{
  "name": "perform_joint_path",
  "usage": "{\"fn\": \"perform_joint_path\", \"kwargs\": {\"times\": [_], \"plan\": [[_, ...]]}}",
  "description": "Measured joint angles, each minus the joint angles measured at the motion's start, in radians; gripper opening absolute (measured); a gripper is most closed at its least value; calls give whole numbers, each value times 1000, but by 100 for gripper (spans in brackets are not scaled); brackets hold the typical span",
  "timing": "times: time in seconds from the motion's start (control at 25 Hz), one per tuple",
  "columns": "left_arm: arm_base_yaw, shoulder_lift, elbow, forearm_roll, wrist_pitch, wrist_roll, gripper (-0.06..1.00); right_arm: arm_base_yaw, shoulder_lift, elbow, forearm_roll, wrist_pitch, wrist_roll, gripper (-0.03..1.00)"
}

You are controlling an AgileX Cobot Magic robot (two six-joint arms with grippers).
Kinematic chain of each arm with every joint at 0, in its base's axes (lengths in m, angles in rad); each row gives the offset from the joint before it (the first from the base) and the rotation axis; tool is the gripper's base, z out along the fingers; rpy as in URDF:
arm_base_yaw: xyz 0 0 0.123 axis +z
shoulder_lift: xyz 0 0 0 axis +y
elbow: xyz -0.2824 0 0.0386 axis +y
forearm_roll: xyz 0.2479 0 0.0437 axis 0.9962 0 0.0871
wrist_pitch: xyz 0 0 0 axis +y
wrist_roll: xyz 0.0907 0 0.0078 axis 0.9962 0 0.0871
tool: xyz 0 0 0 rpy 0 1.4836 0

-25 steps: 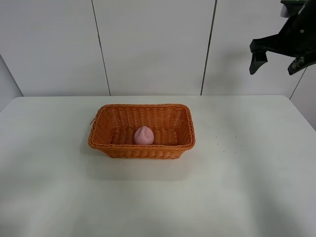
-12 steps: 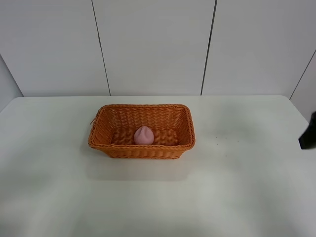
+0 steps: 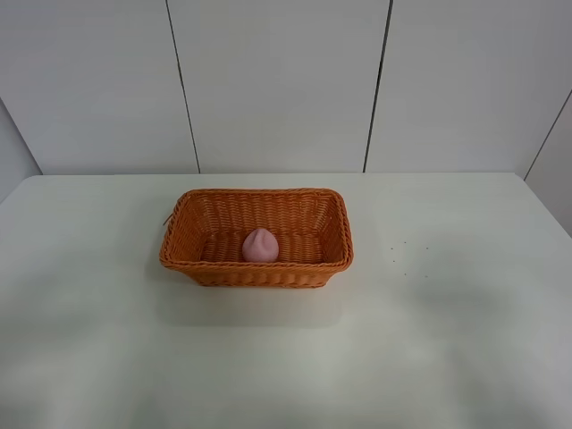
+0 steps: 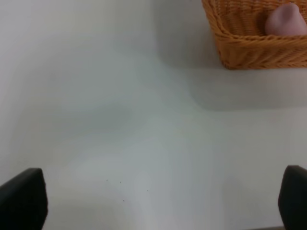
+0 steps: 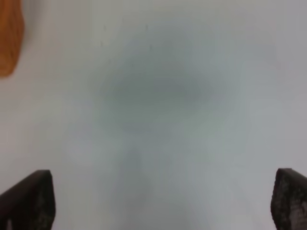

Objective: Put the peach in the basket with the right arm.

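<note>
Pink peach (image 3: 260, 245) sits inside the wicker basket (image 3: 256, 273); both grippers, right (image 5: 153, 201) and left (image 4: 153, 199), spread wide and empty over bare table (image 3: 447, 340). Placement looks complete, so stay clear.

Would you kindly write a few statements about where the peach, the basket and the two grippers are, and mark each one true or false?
1. The peach lies inside the basket. True.
2. The right gripper is shut on the peach. False: its fingers stand wide apart over bare table, holding nothing.
3. Neither arm shows in the exterior high view. True.
4. The basket is tipped on its side. False: it sits upright on the table, opening upward.
5. The left gripper is open, with the basket and peach ahead of it. True.
</note>
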Motion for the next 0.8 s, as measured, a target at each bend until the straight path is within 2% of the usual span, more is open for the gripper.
{"fn": "perform_joint_path", "kwargs": {"times": [0.36,0.8], "plan": [[0,0,0,0,0,0,99,0,-220,3,0,-5,0,70],[0,0,0,0,0,0,99,0,-235,3,0,-6,0,70]]}}
